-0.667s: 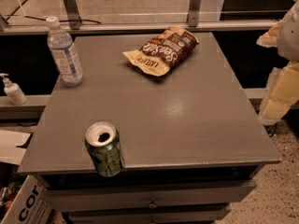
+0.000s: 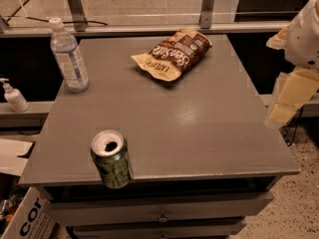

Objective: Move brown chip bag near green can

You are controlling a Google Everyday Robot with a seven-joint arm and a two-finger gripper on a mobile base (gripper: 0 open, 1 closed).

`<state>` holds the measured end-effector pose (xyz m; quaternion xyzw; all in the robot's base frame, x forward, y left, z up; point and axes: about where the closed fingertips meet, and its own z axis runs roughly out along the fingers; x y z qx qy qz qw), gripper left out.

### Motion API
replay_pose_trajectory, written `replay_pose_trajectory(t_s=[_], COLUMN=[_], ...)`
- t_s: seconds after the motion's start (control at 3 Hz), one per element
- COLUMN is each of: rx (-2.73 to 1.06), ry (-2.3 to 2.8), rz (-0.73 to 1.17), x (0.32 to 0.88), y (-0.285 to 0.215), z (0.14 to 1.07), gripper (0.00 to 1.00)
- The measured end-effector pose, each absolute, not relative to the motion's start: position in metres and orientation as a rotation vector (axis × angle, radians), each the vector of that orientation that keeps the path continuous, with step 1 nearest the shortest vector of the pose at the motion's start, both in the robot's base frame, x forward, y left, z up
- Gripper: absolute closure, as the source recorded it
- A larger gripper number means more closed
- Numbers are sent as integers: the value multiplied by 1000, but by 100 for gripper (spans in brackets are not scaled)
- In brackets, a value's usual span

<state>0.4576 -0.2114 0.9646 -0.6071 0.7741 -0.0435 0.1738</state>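
Observation:
The brown chip bag (image 2: pixel 173 54) lies flat at the back middle of the grey table (image 2: pixel 199 128), its cream-yellow end pointing front-left. The green can (image 2: pixel 110 159) stands upright at the table's front left edge, its silver top open. The two are far apart. My arm's white and cream parts with the gripper (image 2: pixel 291 96) hang at the right edge of the view, beside the table's right side, away from both the bag and the can, holding nothing that I can see.
A clear plastic water bottle (image 2: pixel 69 54) stands at the table's back left corner. A small pump bottle (image 2: pixel 14 96) sits on a ledge left of the table. A cardboard box (image 2: pixel 25 218) is on the floor at the lower left. Drawers (image 2: pixel 159 213) sit under the tabletop.

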Motion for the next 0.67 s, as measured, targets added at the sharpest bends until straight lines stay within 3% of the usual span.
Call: replay_pose_trajectory(t_s=[0.67], rx=[-1706], ry=[2013], rz=[-128], x=[551], y=[-184], z=[925], gripper=[0])
